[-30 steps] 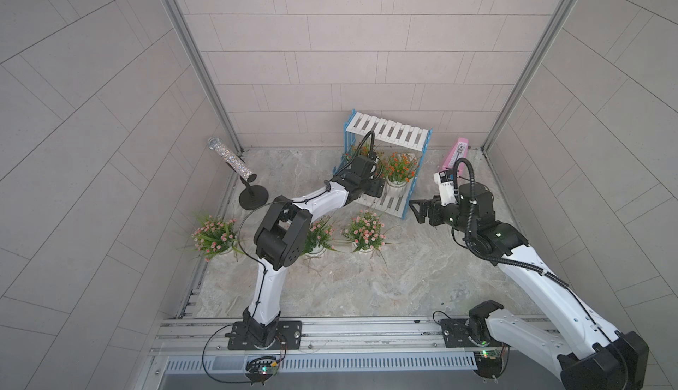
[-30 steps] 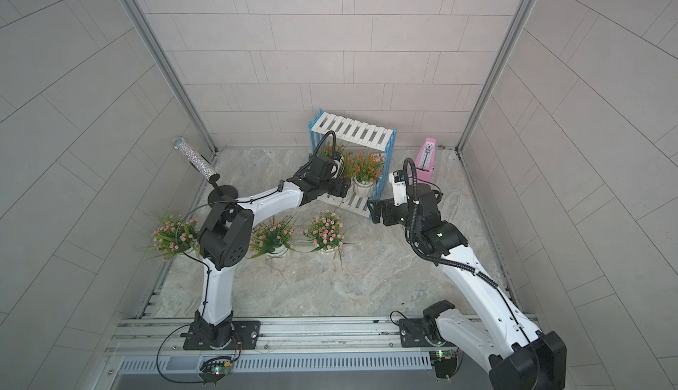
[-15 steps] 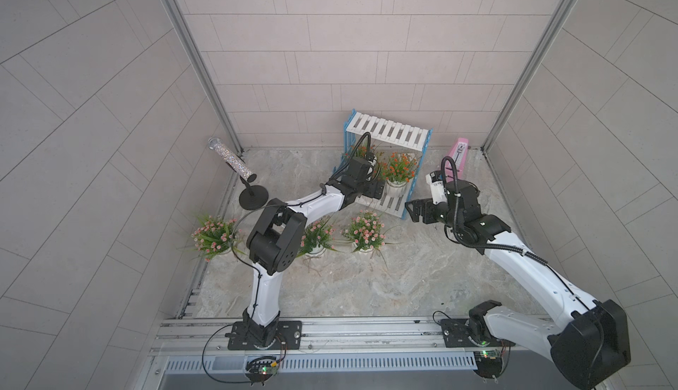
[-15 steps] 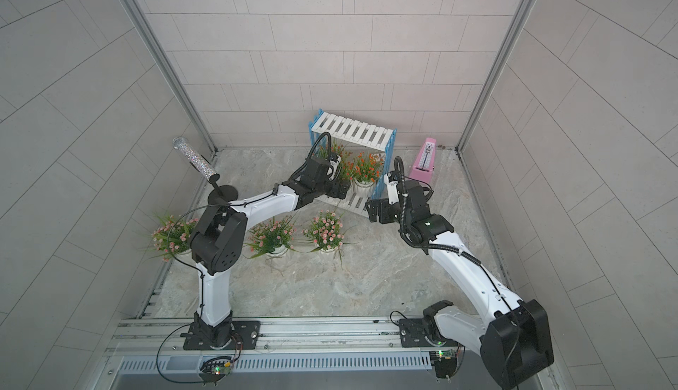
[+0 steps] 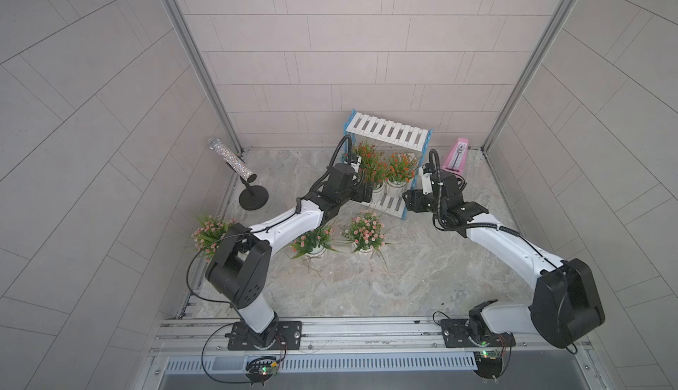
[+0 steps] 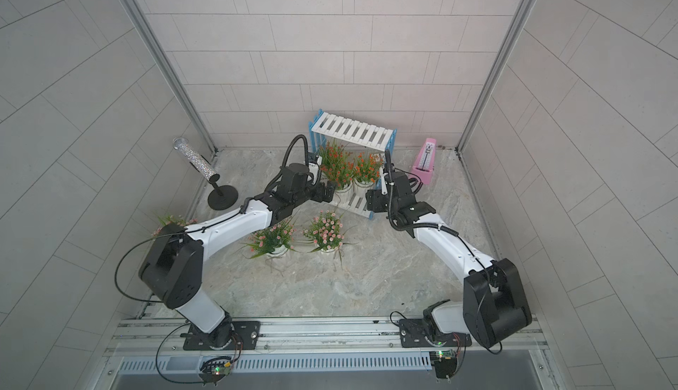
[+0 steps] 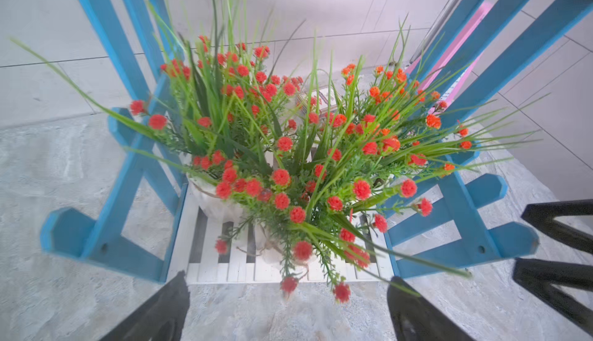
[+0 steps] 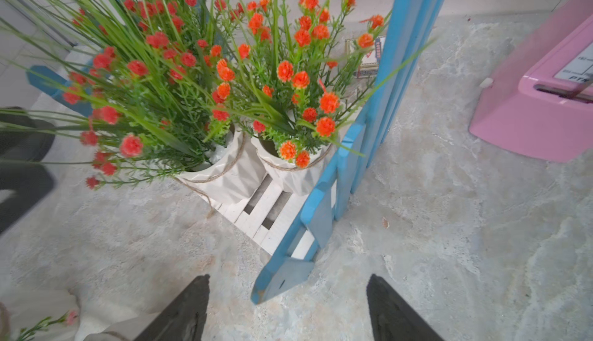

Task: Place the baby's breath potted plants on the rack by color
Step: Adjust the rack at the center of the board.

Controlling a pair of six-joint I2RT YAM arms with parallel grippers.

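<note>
The rack (image 5: 388, 136) stands at the back, white slats in blue side frames. Orange-red baby's breath plants (image 5: 370, 164) (image 5: 401, 168) stand close together on its lower board (image 7: 224, 269); two white pots (image 8: 231, 176) (image 8: 295, 176) show under the leaves. Three pale pink plants (image 5: 211, 230) (image 5: 313, 239) (image 5: 365, 228) stand on the floor. My left gripper (image 7: 288, 278) is open and empty, just in front of the lower board. My right gripper (image 8: 287, 277) is open at the rack's right front foot (image 8: 282, 278), which lies between its fingers without touching them.
A pink metronome (image 5: 456, 157) stands right of the rack, close to my right arm. A glittery tube on a black round stand (image 5: 253, 199) is at the left wall. A small card (image 8: 365, 57) lies behind the rack. Tiled walls close in three sides.
The left gripper has let go of an orange-red plant on the lower board and drawn back toward the front. The right arm has swung in closer to the rack's right foot.
</note>
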